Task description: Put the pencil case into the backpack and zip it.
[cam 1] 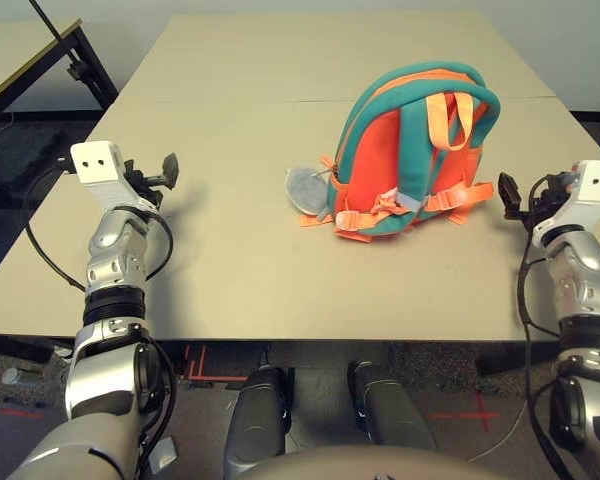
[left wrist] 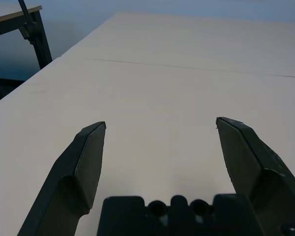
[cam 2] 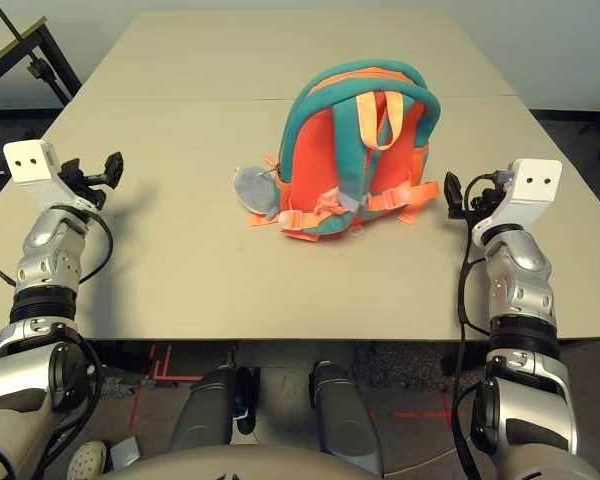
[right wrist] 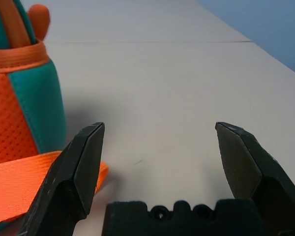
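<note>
Right wrist view cuts off the backpack (right wrist: 24, 88) beside the spread right tool (right wrist: 160, 142).

Silver arms with black tools and white wrist blocks

Each silver, ribbed forearm (cam 1: 115, 265) is ringed by black bands and trailed by looping black cables; behind each black two-fingered tool (cam 1: 167, 171) (cam 2: 452, 189) a white block marked by two dark dots is carried.

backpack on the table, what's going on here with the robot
Nothing is being handled right now. The backpack stands upright in the middle of the table, straps facing the robot, a grey plush toy lying at its base. The left end effector and right end effector hover open and empty on either side of the backpack, the left one well clear of it, the right one close beside its orange strap.
</note>
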You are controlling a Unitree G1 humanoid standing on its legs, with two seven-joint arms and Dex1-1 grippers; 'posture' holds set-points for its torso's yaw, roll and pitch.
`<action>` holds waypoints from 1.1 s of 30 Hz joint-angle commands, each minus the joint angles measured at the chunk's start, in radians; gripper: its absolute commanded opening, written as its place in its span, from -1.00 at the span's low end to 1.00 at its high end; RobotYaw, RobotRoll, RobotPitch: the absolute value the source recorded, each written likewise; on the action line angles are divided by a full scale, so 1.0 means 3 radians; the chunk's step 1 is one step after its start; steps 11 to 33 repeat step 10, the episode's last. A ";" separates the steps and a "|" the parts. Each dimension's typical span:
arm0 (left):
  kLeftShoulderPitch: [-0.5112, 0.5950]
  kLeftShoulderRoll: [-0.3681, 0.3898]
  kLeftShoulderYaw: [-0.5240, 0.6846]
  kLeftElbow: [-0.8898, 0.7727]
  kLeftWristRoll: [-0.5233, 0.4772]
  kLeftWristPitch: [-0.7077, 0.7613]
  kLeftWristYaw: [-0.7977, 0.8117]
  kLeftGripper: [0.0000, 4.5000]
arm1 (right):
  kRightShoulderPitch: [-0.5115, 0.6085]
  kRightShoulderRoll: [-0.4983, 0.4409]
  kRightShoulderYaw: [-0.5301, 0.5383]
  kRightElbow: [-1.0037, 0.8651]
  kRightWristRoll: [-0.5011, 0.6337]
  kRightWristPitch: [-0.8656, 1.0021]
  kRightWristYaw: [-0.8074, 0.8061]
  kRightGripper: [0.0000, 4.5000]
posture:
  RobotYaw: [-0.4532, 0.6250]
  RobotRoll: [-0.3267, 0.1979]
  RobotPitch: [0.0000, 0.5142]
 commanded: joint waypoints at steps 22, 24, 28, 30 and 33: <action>0.0008 0.0011 0.0013 0.0233 0.0021 -0.0132 0.0038 1.00 | -0.0044 -0.0040 -0.0014 0.0149 -0.0105 -0.0094 -0.0181 0.99 | -0.38 0.25 -0.53; 0.0008 0.0011 0.0013 0.0233 0.0021 -0.0132 0.0038 1.00 | -0.0044 -0.0040 -0.0014 0.0149 -0.0105 -0.0094 -0.0181 0.99 | -0.38 0.25 -0.53; 0.0008 0.0011 0.0013 0.0233 0.0021 -0.0132 0.0038 1.00 | -0.0044 -0.0040 -0.0014 0.0149 -0.0105 -0.0094 -0.0181 0.99 | -0.38 0.25 -0.53; 0.0008 0.0011 0.0013 0.0233 0.0021 -0.0132 0.0038 1.00 | -0.0044 -0.0040 -0.0014 0.0149 -0.0105 -0.0094 -0.0181 0.99 | -0.38 0.25 -0.53; 0.0008 0.0011 0.0013 0.0233 0.0021 -0.0132 0.0038 1.00 | -0.0044 -0.0040 -0.0014 0.0149 -0.0105 -0.0094 -0.0181 0.99 | -0.38 0.25 -0.53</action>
